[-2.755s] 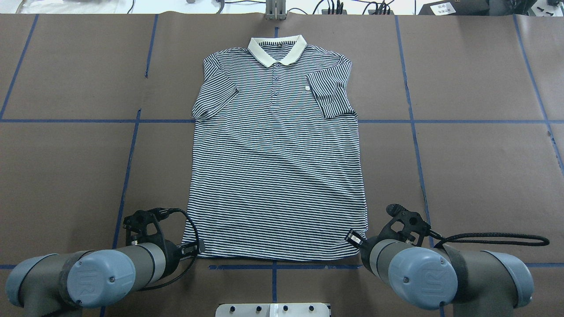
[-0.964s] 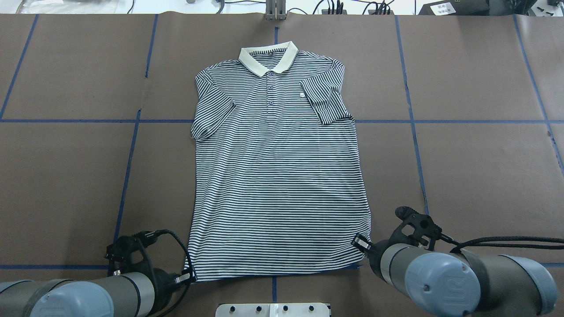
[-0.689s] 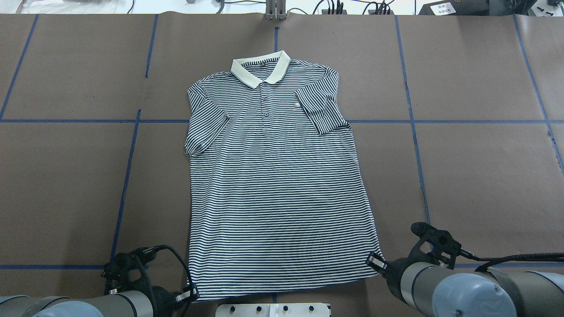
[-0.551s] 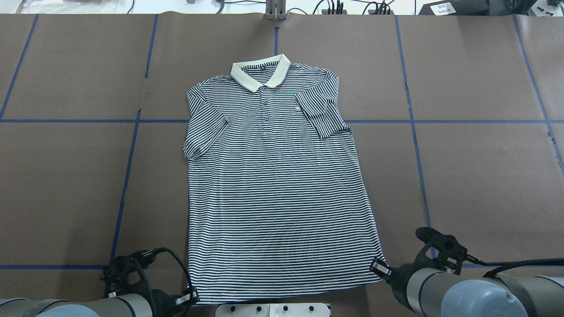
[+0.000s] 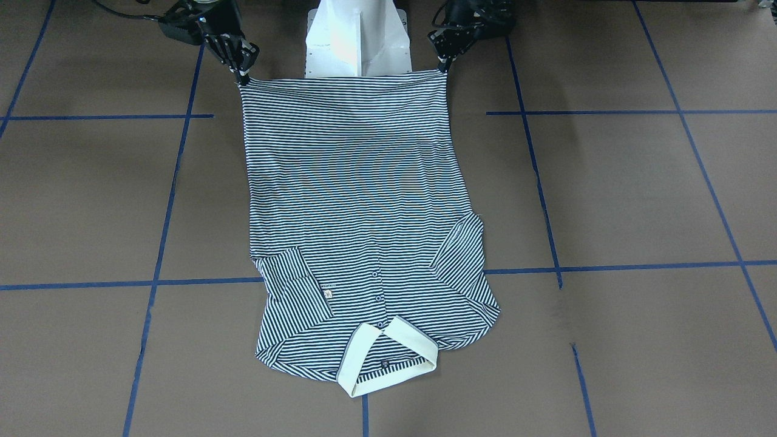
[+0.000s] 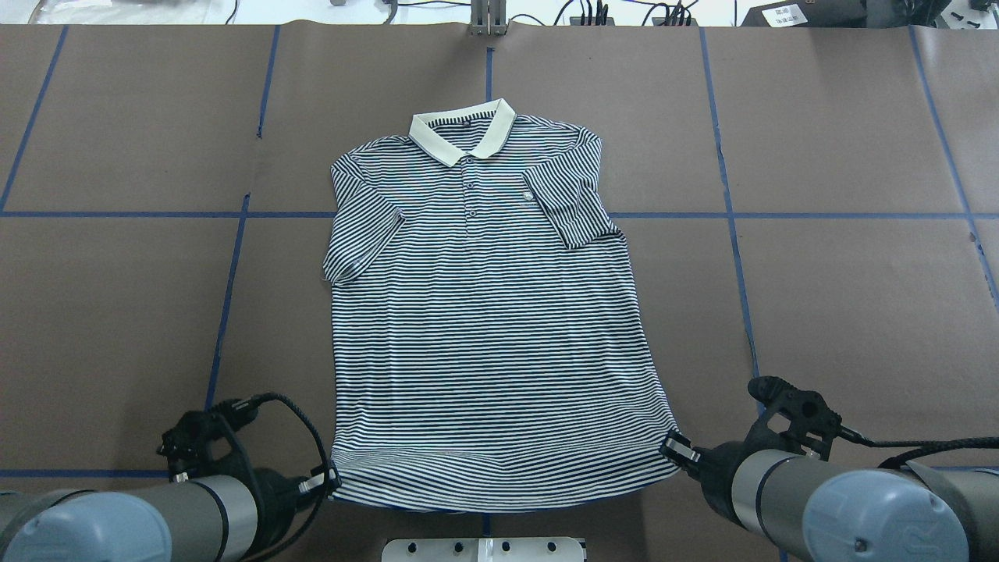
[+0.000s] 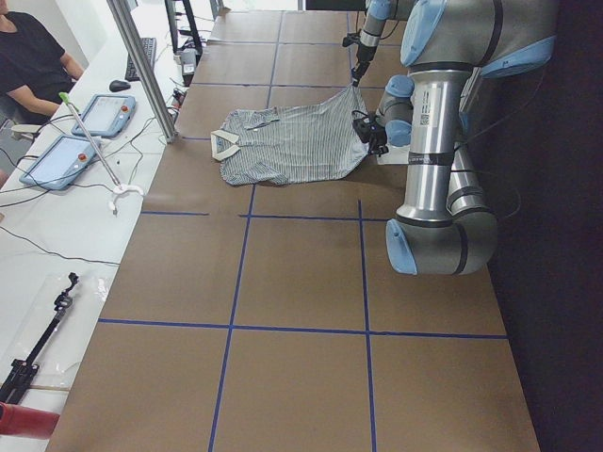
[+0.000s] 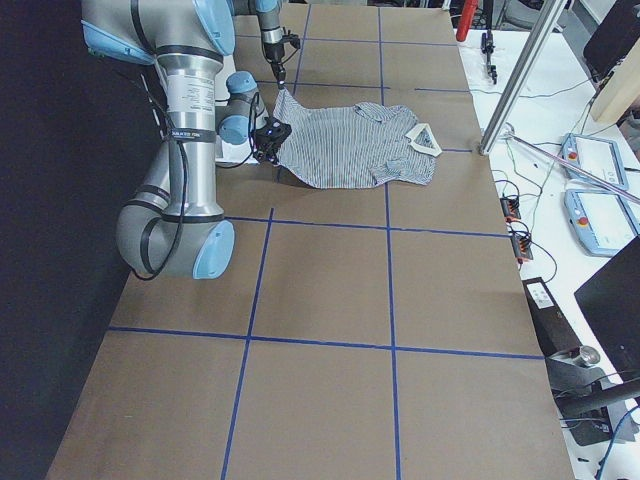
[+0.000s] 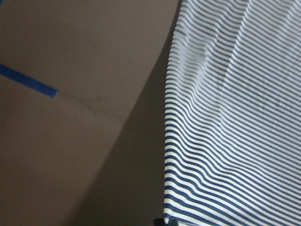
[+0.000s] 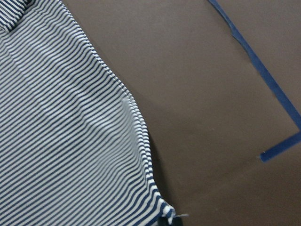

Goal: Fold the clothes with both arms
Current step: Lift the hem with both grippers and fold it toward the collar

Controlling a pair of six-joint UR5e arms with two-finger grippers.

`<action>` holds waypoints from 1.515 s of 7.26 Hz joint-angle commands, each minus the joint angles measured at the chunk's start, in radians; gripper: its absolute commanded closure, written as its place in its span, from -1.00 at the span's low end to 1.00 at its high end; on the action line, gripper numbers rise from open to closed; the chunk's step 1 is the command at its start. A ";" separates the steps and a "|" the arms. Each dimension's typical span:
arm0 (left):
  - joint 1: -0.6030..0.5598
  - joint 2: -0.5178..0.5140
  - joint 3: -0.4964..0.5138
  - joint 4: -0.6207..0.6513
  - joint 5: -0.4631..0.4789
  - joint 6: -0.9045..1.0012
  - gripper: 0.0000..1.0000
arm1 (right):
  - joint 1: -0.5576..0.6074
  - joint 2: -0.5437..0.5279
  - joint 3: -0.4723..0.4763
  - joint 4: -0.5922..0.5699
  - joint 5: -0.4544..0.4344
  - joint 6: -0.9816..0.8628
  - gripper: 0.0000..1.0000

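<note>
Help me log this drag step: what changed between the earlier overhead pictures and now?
The left gripper and right gripper drew back toward the robot, dragging the striped polo shirt with them; its cream collar slid nearer. Lately the hem corners lifted slightly. The left gripper shut on its hem corner. Unchanged: right gripper shut on the other corner, shirt face up, one sleeve folded onto the chest.

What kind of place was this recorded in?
Probably a robotics lab workstation: a brown-covered table marked with blue tape lines, teach pendants on a side bench, and a seated person nearby.

Shirt (image 6: 492,336) on table (image 6: 858,297) between left hand (image 6: 332,481), right hand (image 6: 671,453).
</note>
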 commanded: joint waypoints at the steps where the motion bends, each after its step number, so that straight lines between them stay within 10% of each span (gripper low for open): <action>1: -0.166 -0.059 0.078 0.002 -0.004 0.157 1.00 | 0.170 0.155 -0.140 0.000 0.012 -0.200 1.00; 6: -0.445 -0.237 0.361 -0.033 0.003 0.415 1.00 | 0.594 0.563 -0.704 0.007 0.204 -0.477 1.00; 11: -0.548 -0.352 0.621 -0.211 0.033 0.498 1.00 | 0.633 0.792 -1.126 0.167 0.206 -0.509 1.00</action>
